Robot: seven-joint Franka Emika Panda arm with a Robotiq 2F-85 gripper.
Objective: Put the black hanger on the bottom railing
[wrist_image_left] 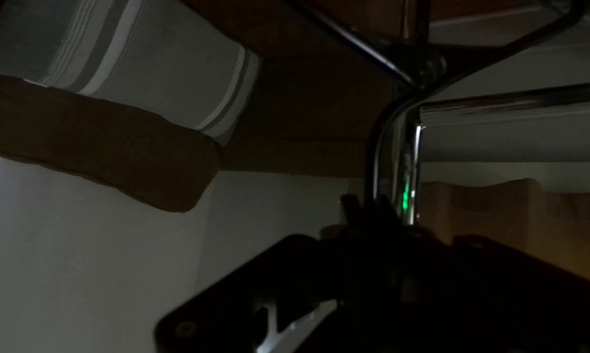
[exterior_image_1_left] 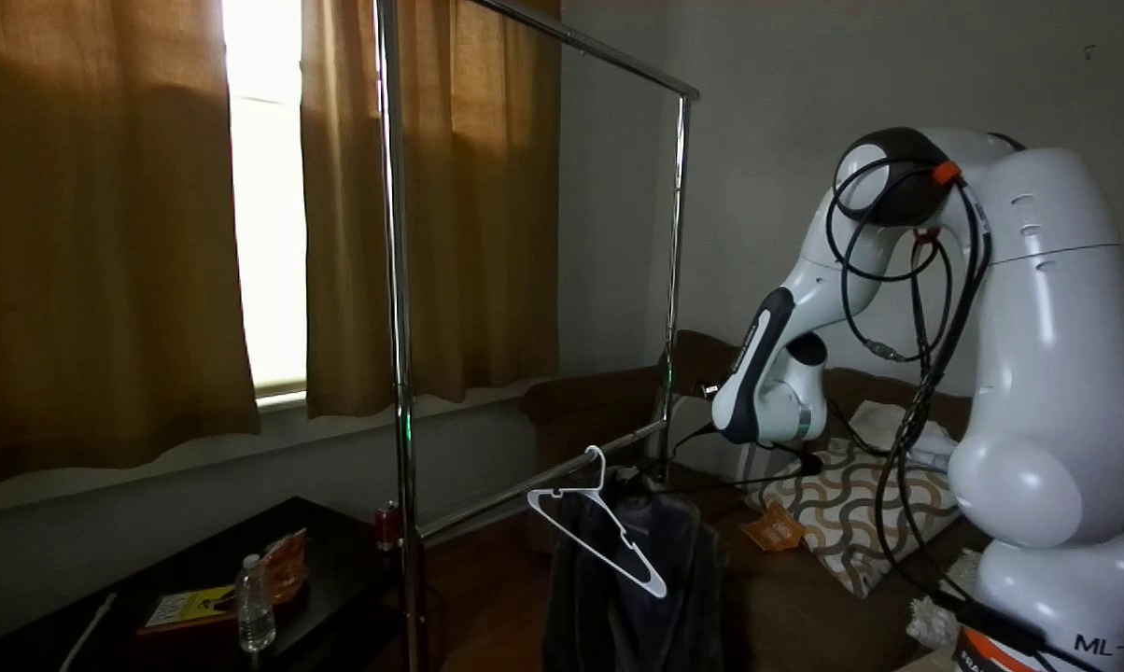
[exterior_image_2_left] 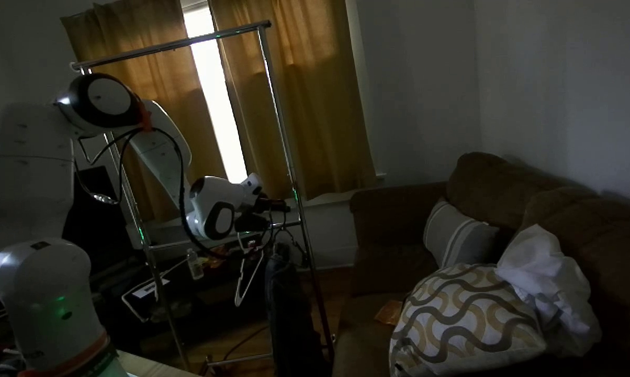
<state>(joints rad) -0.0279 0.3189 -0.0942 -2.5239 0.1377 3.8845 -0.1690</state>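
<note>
We find the gripper (wrist_image_left: 368, 210) clamped on the black hanger (wrist_image_left: 496, 57), whose rod runs in between the fingertips in the wrist view. The fingers are near-black there, so we cannot make out the exact contact. In an exterior view the arm (exterior_image_1_left: 1052, 308) masks the gripper, and the hanger shows only as thin dark lines below it, near the farther upright (exterior_image_1_left: 676, 233). It is close to the bottom railing (exterior_image_1_left: 487, 504); whether the two touch, we cannot tell.

On the railing we note a white hanger (exterior_image_1_left: 576, 491), hooked over it, and just beside that a dark garment (exterior_image_1_left: 665, 560). The garment's upper part is lost in shadow and its lower end is cut off by the frame. The top crossbar (exterior_image_1_left: 609, 54) runs out of frame in an exterior view. We record a red can (exterior_image_1_left: 387, 529) partly covered by the nearer upright (exterior_image_1_left: 399, 308), with a clear bottle (exterior_image_1_left: 255, 611) in dim light. On the sofa (exterior_image_2_left: 503, 178), much of it too dark to inspect, lies a crumpled white cloth (exterior_image_2_left: 548, 283).
</note>
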